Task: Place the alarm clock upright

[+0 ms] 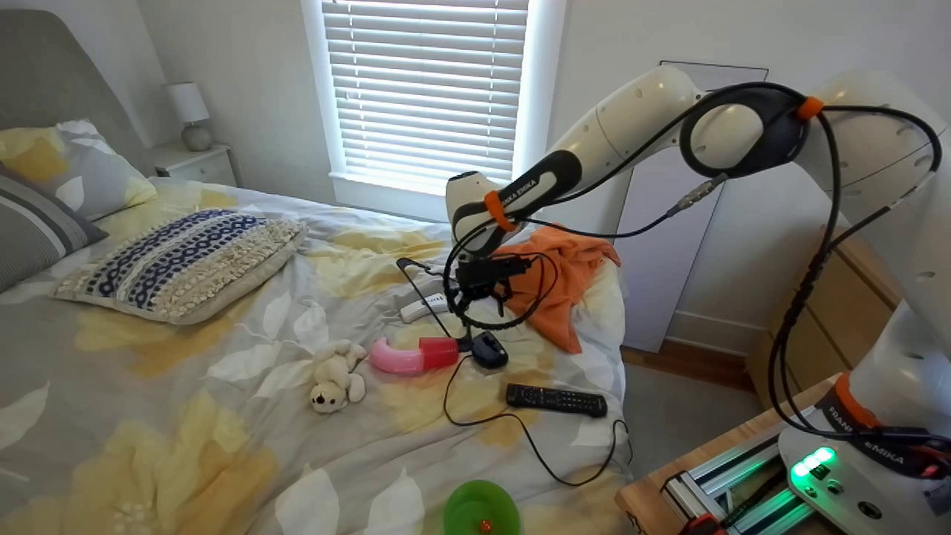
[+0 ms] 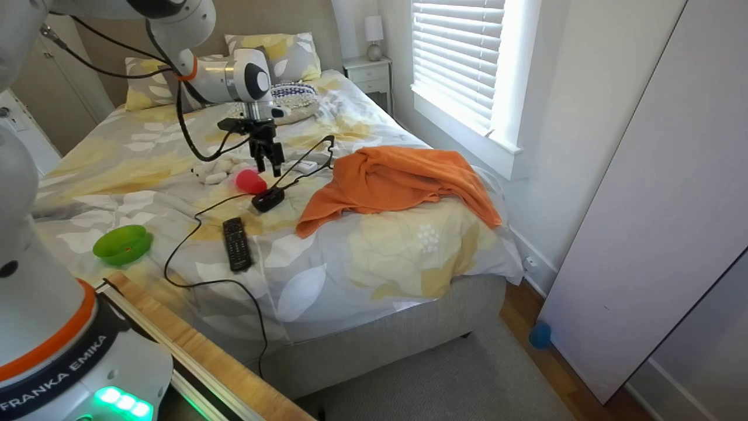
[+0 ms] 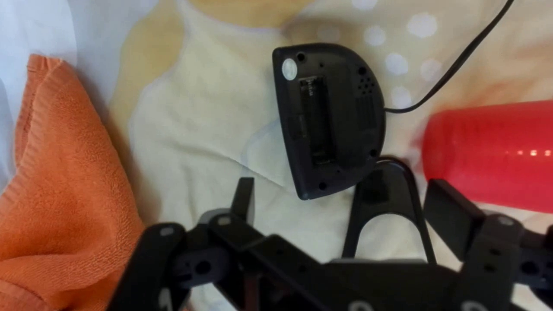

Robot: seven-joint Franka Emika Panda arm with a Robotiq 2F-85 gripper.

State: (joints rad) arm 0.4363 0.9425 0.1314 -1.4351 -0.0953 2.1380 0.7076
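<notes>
The alarm clock (image 3: pixel 350 103) is small, black and D-shaped. It lies on the bed with its open battery compartment facing up, and its cable runs off from its curved side. It also shows in both exterior views (image 1: pixel 489 350) (image 2: pixel 269 199). My gripper (image 3: pixel 345 198) is open and empty, with its fingers wide apart. In the wrist view the clock is just beyond the fingertips, not between them. In an exterior view the gripper (image 2: pixel 269 168) points down above the bed, higher than the clock.
A black hanger-like frame (image 3: pixel 384 190) touches or nearly touches the clock and passes under the gripper. A pink-red toy (image 3: pixel 488 155) lies right beside it. An orange cloth (image 2: pixel 397 181), black remote (image 1: pixel 556 399), white remote (image 1: pixel 423 307), plush toy (image 1: pixel 334 379) and green bowl (image 2: pixel 123 244) lie around.
</notes>
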